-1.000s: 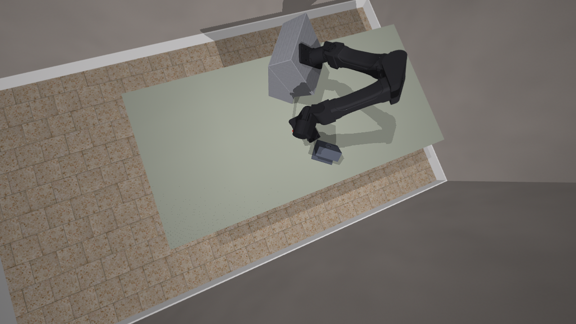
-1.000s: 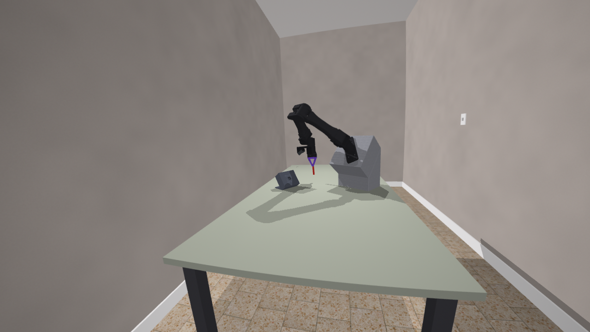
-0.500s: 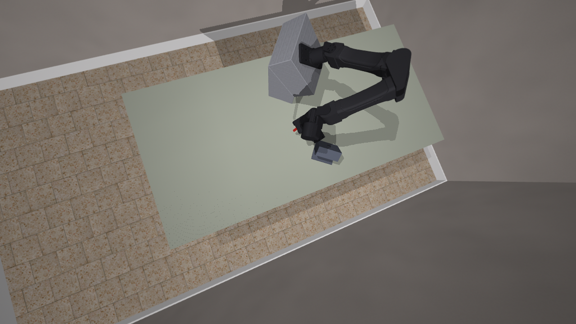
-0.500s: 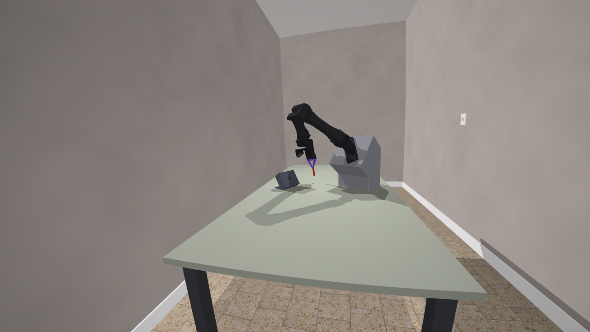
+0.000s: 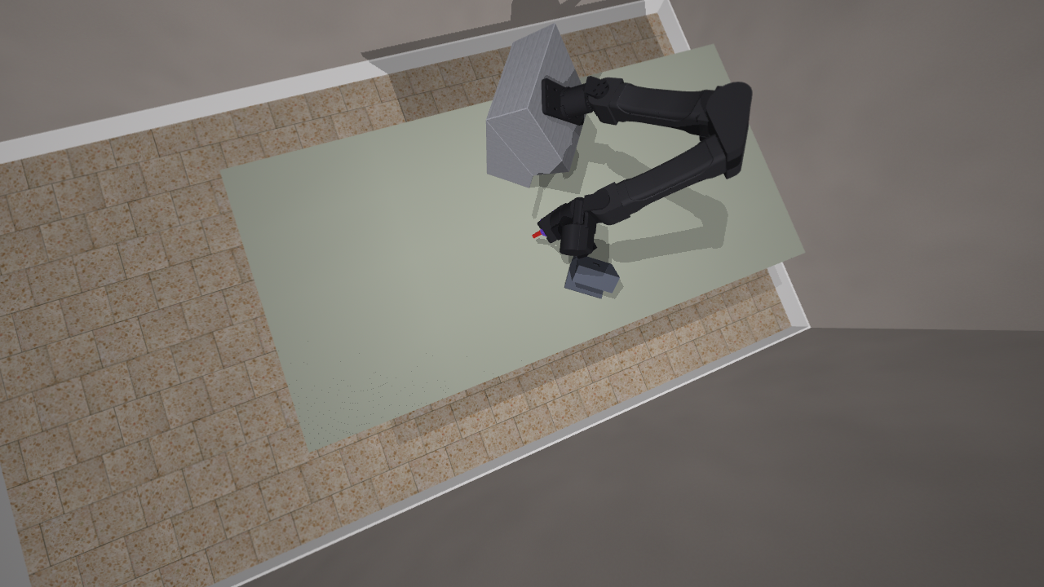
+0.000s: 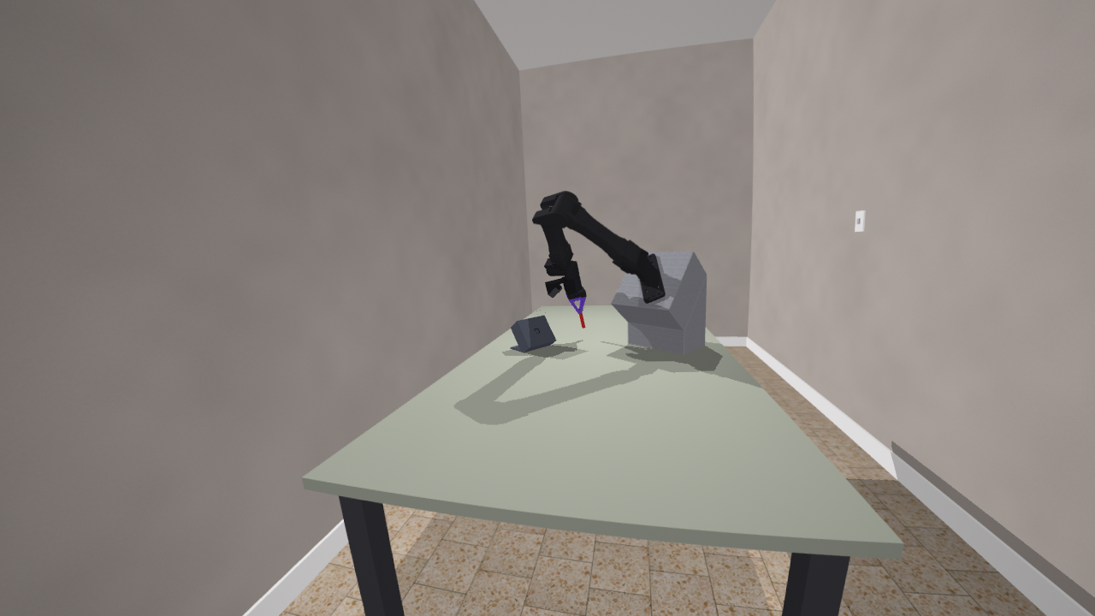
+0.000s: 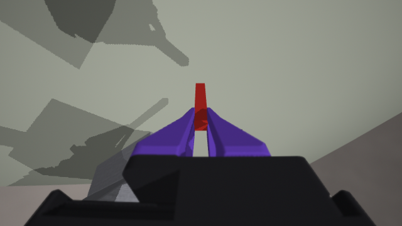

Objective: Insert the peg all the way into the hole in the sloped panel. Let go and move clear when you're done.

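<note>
My gripper (image 7: pixel 200 113) has purple fingers shut on a thin red peg (image 7: pixel 200 100), which sticks out past the fingertips. In the exterior view the gripper (image 6: pixel 577 305) holds the peg (image 6: pixel 583 319) well above the table, pointing down and slightly tilted. The sloped panel block (image 6: pixel 533 333) is small and dark grey, with a small square hole (image 6: pixel 538 331) in its slanted face. It sits on the table to the left of and below the peg. From above, the peg (image 5: pixel 537 234) juts out left of the gripper, and the block (image 5: pixel 591 276) lies just below the wrist. A corner of the light grey pedestal shows in the wrist view (image 7: pixel 108 179).
A large light grey pedestal (image 6: pixel 664 302) (image 5: pixel 528 124) carries the arm's base about midway along one long side of the table. The arm's elbow (image 5: pixel 730 124) reaches out toward the table's near end. The green table top (image 6: pixel 597 429) extends toward the near side.
</note>
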Tool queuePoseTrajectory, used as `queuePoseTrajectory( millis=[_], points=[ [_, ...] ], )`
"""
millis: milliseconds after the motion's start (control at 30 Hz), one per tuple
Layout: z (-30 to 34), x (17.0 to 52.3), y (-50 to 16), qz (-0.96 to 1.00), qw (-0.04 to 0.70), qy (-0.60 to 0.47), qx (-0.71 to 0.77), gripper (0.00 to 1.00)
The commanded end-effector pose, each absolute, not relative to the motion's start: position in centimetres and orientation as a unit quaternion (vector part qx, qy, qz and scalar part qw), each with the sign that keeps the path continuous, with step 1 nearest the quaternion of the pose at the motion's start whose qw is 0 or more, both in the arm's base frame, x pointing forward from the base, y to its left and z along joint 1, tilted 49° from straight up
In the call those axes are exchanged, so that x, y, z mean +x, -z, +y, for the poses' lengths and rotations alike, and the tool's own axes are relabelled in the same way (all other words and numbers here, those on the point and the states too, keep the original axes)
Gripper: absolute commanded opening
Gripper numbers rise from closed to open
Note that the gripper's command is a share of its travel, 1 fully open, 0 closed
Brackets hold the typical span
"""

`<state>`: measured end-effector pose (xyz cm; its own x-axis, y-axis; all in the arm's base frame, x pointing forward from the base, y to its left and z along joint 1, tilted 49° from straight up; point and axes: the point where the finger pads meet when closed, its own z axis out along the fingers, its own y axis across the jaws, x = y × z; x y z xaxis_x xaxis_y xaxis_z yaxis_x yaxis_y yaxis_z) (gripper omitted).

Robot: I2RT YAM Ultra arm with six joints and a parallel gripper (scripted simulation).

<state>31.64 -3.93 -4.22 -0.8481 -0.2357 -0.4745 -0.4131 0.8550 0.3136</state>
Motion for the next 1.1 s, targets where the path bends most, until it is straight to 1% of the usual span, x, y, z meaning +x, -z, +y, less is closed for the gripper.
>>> queuePoseTrajectory(
  millis=[0,1067],
  points=[
    [-4.0,31.5,4.1,0.944,0.212,-0.183,-0.175,0.0],
    [-1.6,31.8,2.8,0.946,0.207,-0.084,-0.234,0.0]
  ],
)
